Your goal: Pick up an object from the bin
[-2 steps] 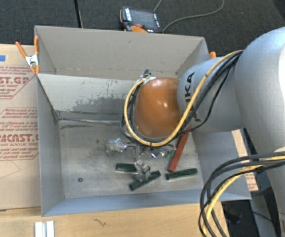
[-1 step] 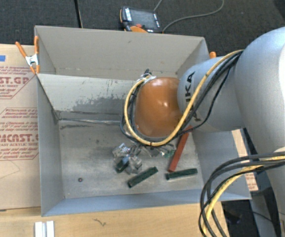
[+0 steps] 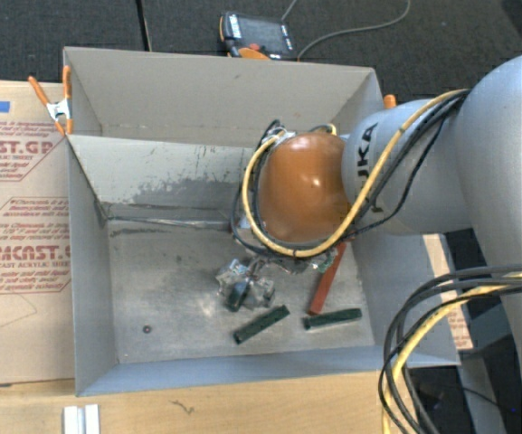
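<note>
My gripper (image 3: pixel 242 285) hangs low over the middle of the bin floor, just under the arm's orange dome. A dark green bar (image 3: pixel 261 324) lies flat just in front of it and slightly to the right. A second dark green bar (image 3: pixel 331 318) lies further right near the bin's right wall. An orange-red stick (image 3: pixel 326 283) lies slanted to the right of the gripper, its upper end hidden beneath the dome. A small dark shape sits right at the gripper's lower end; I cannot tell whether it is a loose thing or part of the gripper.
The arm reaches in from the right and covers the bin's back right part. The left half of the bin floor is bare scuffed metal with one small dark speck (image 3: pixel 147 329).
</note>
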Robot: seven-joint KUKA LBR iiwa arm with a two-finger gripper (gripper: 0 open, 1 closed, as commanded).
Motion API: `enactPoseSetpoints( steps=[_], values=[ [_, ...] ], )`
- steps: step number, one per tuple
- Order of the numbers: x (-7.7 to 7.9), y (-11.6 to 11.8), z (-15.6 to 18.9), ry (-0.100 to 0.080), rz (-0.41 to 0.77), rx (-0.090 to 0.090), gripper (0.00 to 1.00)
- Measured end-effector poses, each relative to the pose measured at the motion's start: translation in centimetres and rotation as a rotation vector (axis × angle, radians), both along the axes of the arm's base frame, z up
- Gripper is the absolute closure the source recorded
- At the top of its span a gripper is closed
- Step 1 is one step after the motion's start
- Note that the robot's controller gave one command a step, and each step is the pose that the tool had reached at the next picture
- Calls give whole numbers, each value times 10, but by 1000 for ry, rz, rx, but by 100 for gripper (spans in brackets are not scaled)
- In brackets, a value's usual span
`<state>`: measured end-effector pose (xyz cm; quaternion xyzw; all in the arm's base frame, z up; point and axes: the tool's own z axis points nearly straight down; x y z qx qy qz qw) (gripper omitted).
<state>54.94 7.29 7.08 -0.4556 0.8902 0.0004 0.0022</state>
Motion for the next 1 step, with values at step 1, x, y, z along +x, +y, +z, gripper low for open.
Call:
enactPoseSetpoints(
  steps=[1],
  values=[
    [-53,12,162,-4,-79,0,100]
  ],
)
